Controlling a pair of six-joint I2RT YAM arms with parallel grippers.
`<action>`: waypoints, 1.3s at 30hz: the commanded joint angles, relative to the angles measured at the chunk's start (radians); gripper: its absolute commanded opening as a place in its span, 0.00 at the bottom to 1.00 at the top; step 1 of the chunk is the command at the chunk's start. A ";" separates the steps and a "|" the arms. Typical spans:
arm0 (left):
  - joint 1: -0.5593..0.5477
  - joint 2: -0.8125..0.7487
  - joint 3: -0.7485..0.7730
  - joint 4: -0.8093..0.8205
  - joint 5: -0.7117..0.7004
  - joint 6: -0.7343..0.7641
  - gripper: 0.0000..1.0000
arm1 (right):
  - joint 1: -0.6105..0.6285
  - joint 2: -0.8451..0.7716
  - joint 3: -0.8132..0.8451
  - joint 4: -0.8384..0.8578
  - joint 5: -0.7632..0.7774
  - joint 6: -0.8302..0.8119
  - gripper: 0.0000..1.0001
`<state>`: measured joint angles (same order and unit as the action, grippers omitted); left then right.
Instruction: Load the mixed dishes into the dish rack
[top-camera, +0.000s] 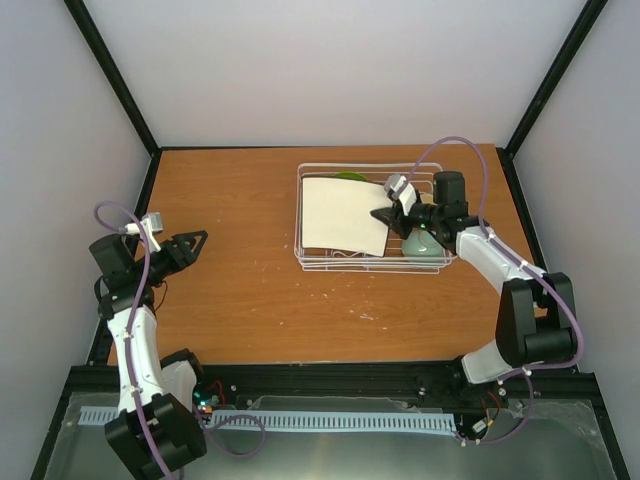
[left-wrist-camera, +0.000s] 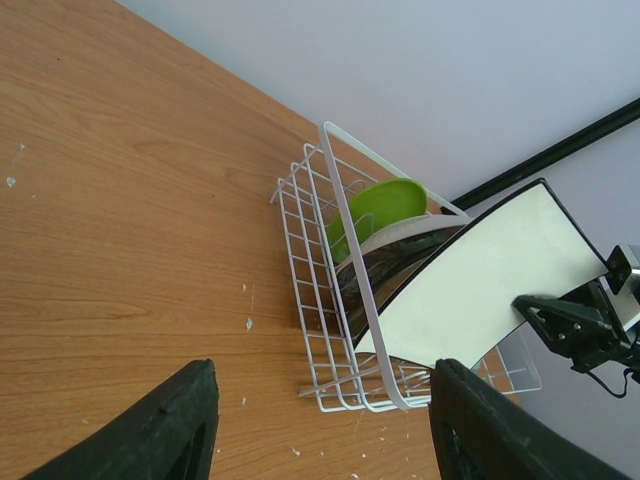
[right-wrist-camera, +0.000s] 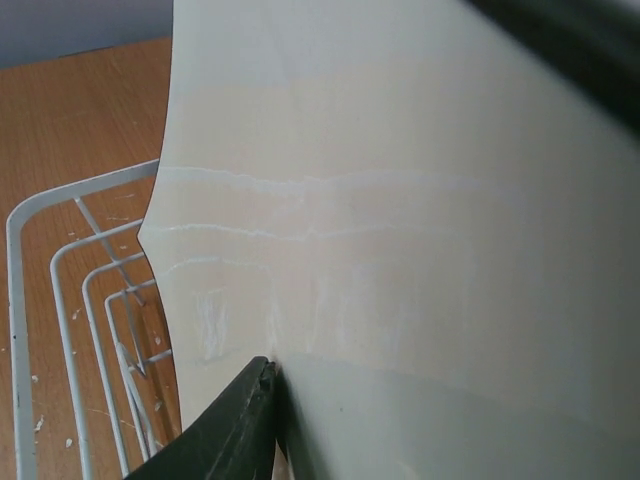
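Observation:
The white wire dish rack (top-camera: 305, 262) stands at the table's back right. My right gripper (top-camera: 385, 217) is shut on the right edge of the white square plate (top-camera: 343, 214) and holds it tilted over the rack. The plate fills the right wrist view (right-wrist-camera: 400, 180), with one dark finger (right-wrist-camera: 240, 420) against it. A lime-green plate (top-camera: 350, 177) stands at the rack's back, and the mint-green bowl (top-camera: 422, 250) sits at its right end. In the left wrist view the rack (left-wrist-camera: 340, 300), lime-green plate (left-wrist-camera: 385, 205) and a dark patterned plate (left-wrist-camera: 385, 262) show. My left gripper (top-camera: 196, 243) is open and empty at the table's left.
Black frame posts (top-camera: 115, 80) stand at the back corners with white walls behind. The bare wooden table (top-camera: 240, 290) lies between my left gripper and the rack. White specks dot the wood near the rack's front.

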<state>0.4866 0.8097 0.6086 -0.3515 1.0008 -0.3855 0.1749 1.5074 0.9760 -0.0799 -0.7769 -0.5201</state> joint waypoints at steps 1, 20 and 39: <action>-0.002 -0.002 0.005 0.026 0.002 0.016 0.58 | 0.003 -0.053 -0.050 -0.023 0.095 -0.030 0.26; -0.002 -0.037 -0.001 0.022 -0.004 0.007 0.57 | 0.016 -0.127 -0.109 0.051 -0.049 0.074 0.32; -0.002 -0.037 -0.016 0.054 0.005 -0.012 0.57 | 0.051 -0.076 -0.039 0.011 -0.100 0.126 0.43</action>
<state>0.4866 0.7830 0.5915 -0.3313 0.9981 -0.3870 0.2169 1.4376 0.9119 -0.0463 -0.8513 -0.4232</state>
